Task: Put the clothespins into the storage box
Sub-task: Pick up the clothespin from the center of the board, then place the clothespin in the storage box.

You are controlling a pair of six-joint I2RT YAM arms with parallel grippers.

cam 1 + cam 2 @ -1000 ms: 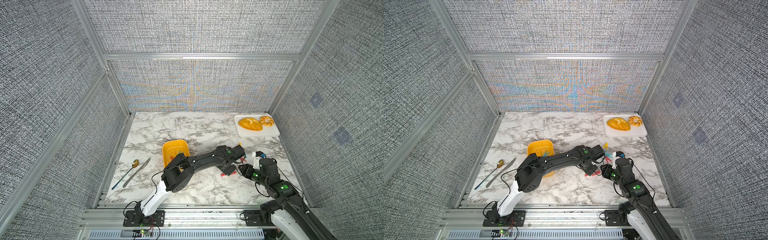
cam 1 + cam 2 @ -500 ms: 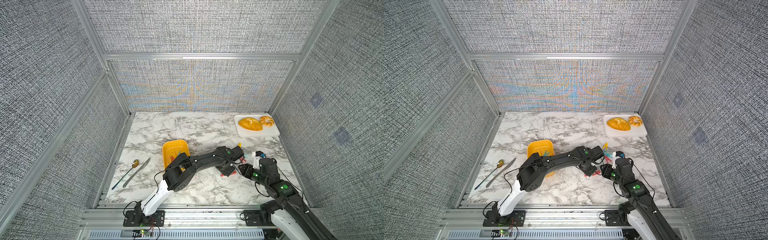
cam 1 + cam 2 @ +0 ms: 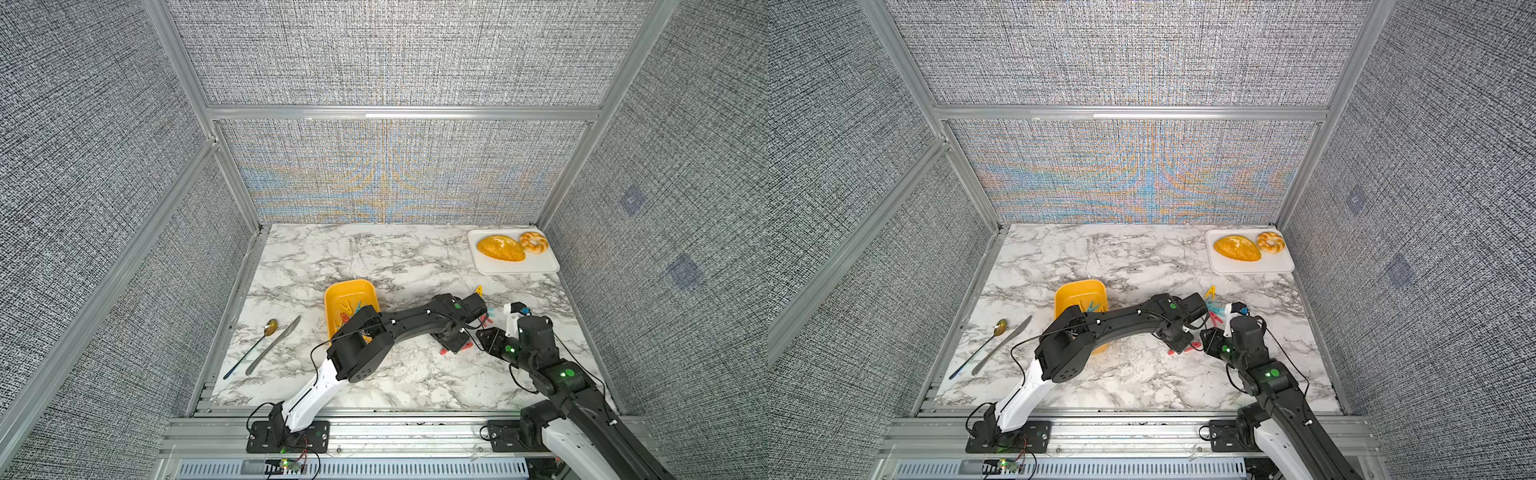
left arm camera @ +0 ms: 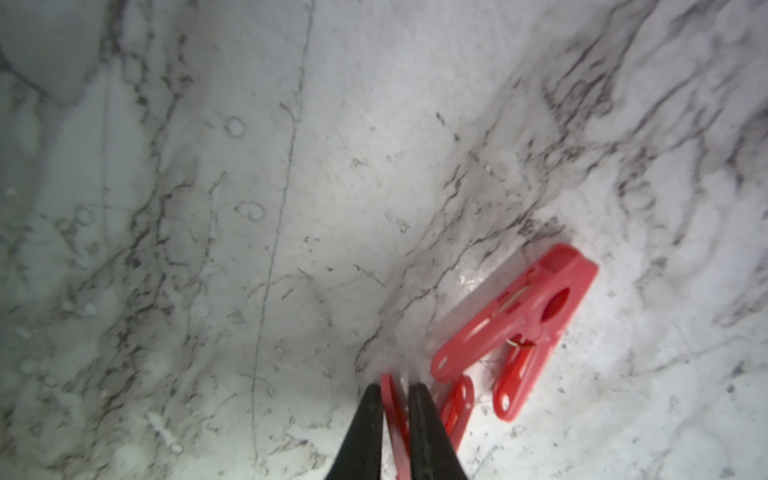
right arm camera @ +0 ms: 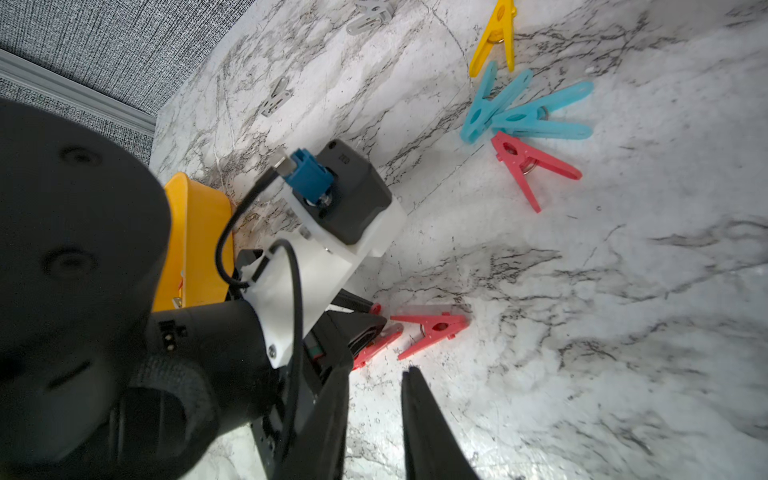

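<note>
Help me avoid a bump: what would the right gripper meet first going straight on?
Likely the loose red clothespin lying just ahead of the right gripper; depth is unclear.

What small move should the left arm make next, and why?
Probably finish closing, then lift straight up. In the left wrist view the left end effector is closing on a red clothespin low on the marble, another red clothespin lying beside it. Then carry to the storage box.

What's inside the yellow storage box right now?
In both top views the storage box holds a few clothespins, teal and red among them. The left arm crosses over its near end, so whatever lies in that part is hidden and no full count is possible.
</note>
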